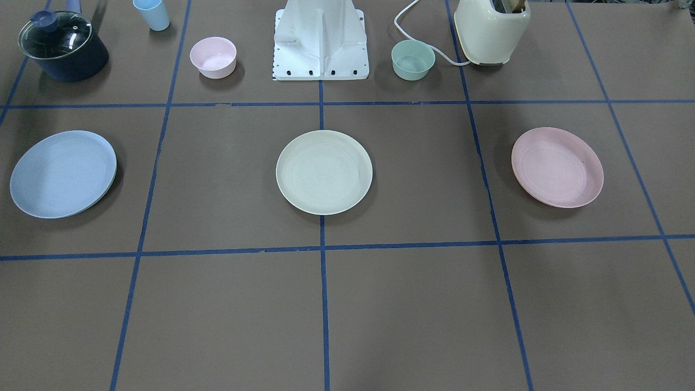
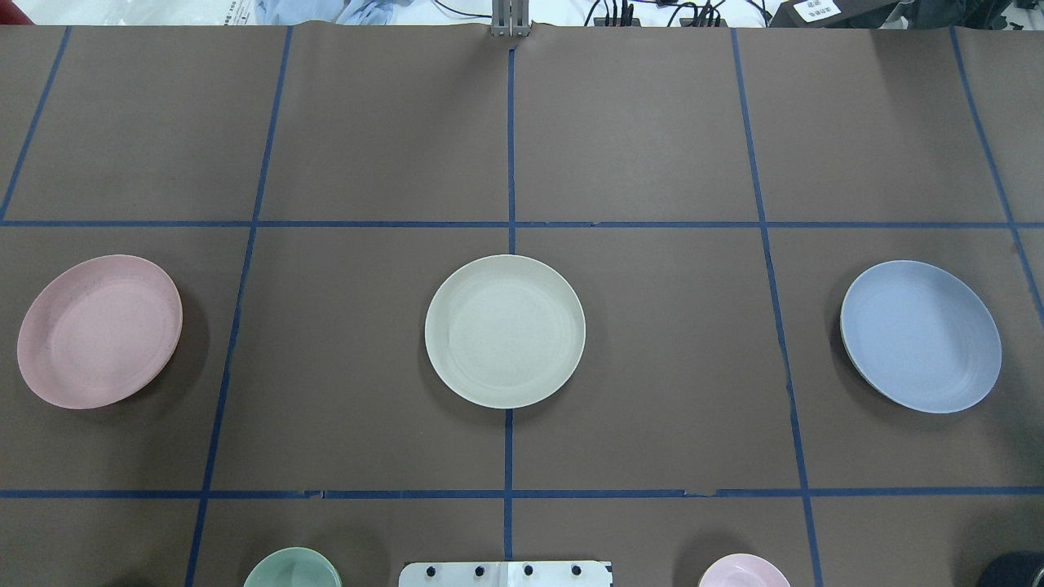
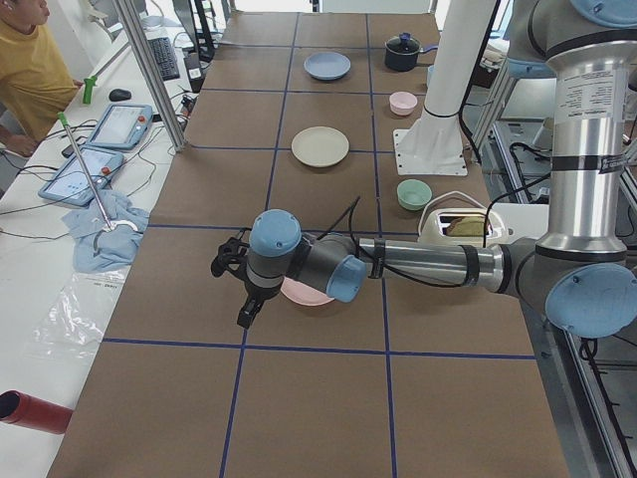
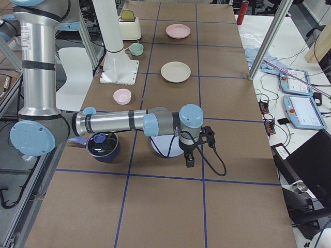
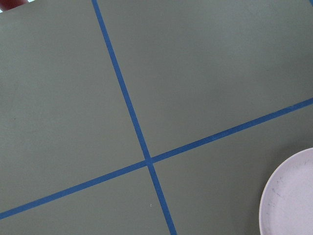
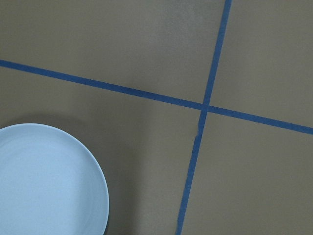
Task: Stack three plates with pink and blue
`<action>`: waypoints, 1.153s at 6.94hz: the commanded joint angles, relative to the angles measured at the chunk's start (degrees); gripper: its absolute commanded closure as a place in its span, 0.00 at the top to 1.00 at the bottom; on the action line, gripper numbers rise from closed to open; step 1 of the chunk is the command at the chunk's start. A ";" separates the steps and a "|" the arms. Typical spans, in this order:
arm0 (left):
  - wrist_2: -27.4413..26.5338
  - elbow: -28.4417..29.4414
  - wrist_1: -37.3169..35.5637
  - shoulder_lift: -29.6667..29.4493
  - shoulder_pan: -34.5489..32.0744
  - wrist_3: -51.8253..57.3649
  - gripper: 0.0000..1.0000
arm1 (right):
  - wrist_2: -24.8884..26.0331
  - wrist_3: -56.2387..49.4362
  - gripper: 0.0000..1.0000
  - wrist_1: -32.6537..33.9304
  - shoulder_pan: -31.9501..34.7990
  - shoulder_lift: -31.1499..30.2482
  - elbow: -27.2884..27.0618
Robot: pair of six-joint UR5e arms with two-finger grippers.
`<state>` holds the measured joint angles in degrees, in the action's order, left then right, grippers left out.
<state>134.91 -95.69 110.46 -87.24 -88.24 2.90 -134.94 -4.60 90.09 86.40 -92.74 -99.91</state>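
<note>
Plates lie in a row on the worktop (image 2: 652,408), well apart: pink plate (image 2: 99,330) at the robot's left, cream plate (image 2: 505,330) in the middle, blue plate (image 2: 921,336) at its right. The left pincer (image 3: 245,317) hangs beside the pink plate, the right pincer (image 4: 189,163) beside the blue plate. Whether either is spread or pressed together I cannot tell.

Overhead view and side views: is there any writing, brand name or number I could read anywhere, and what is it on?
Nothing here is legible.
White label on the black box at the table's far edge: print too small to read.
Sticker on the left arm's upright column: lettering too blurred to read.
</note>
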 commanded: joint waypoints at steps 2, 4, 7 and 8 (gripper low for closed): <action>0.08 -3.01 -0.50 1.19 0.09 -0.17 1.00 | -0.85 -0.32 1.00 -0.09 0.00 -0.15 -0.20; -0.26 -4.50 0.20 6.80 -0.09 0.35 1.00 | -0.85 -0.76 1.00 -0.09 -0.18 0.54 -1.50; -0.26 -4.42 0.28 6.56 0.17 -0.17 1.00 | 1.69 -0.33 1.00 -0.09 -1.57 0.81 -0.03; -0.18 -4.42 0.46 6.04 0.26 -0.17 1.00 | 1.52 -0.06 1.00 -0.09 -1.58 0.90 -0.55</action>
<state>134.72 -100.15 110.77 -80.69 -88.11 2.83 -133.64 -5.00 90.01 85.09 -91.99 -100.24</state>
